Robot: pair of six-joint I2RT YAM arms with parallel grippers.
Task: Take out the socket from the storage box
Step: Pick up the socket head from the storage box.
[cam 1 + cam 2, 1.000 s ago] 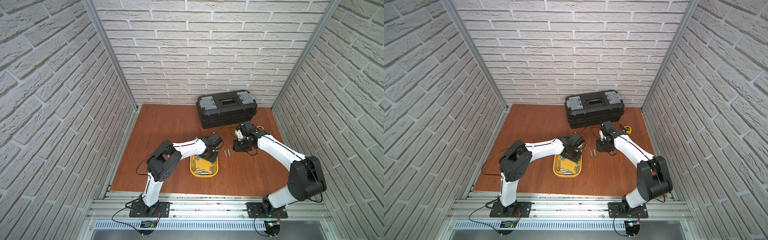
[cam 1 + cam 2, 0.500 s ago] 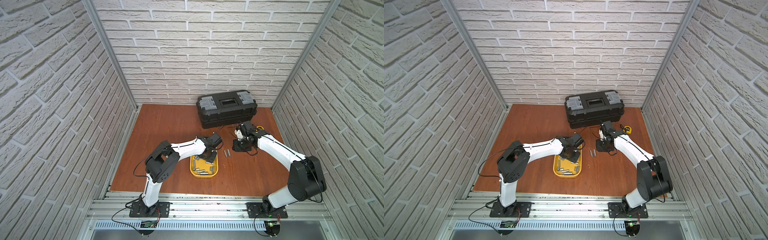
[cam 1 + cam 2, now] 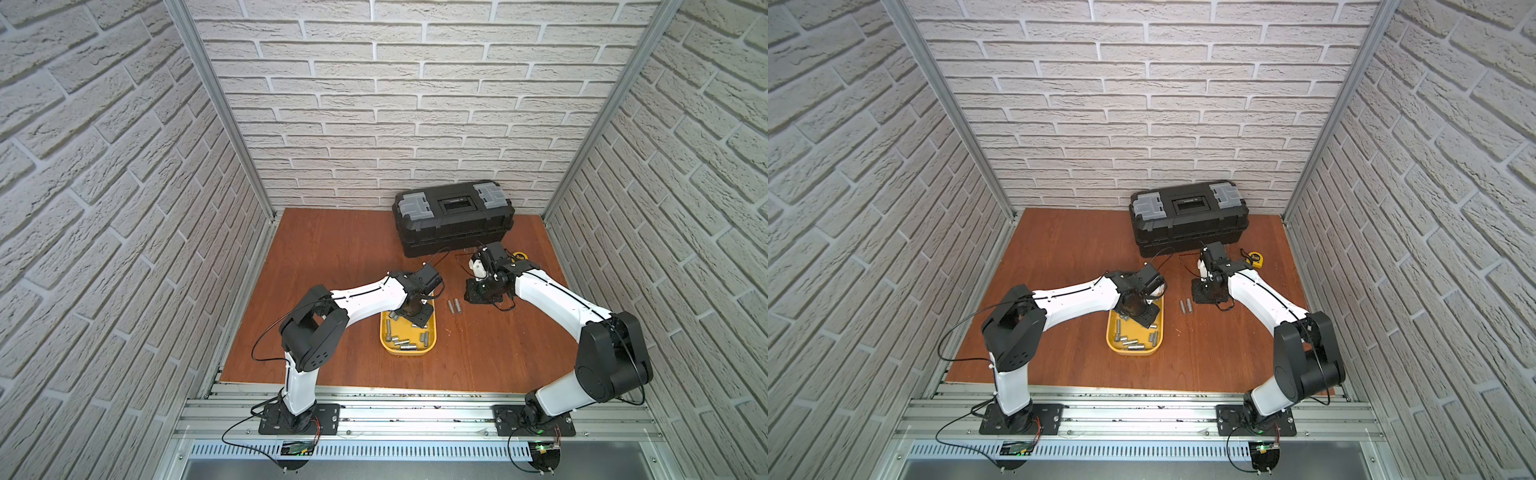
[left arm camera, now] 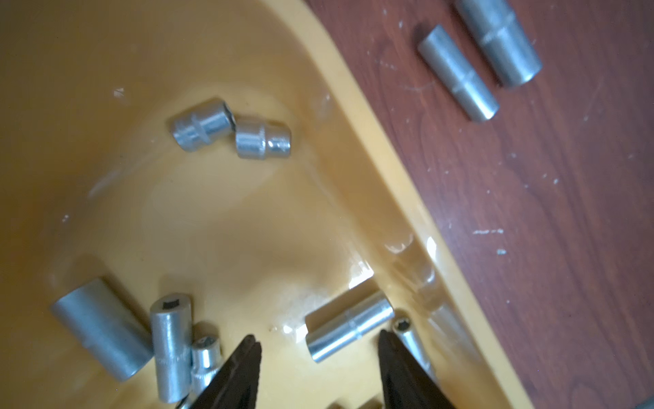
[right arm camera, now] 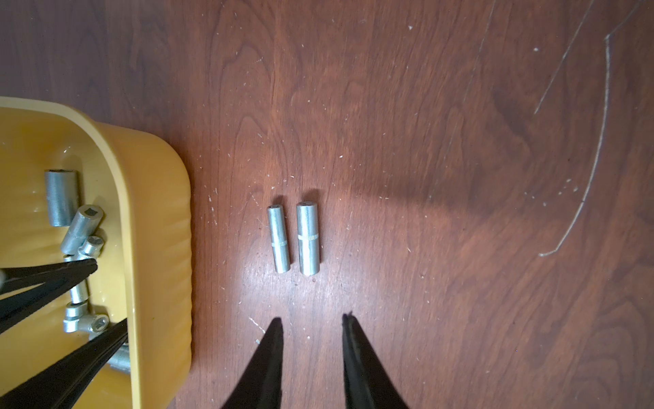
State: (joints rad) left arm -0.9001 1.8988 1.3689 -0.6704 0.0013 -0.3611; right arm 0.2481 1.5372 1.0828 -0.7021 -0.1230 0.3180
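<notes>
My left gripper (image 4: 316, 354) stands half open over a socket (image 4: 348, 325) in the storage box (image 4: 385, 170), holding nothing; my right gripper (image 5: 312, 318) is also open, empty.

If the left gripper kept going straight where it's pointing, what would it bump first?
Probably the silver socket lying between the left gripper and its open fingers, then the floor of the yellow storage box. How high the tips hang above it is hard to tell.
</notes>
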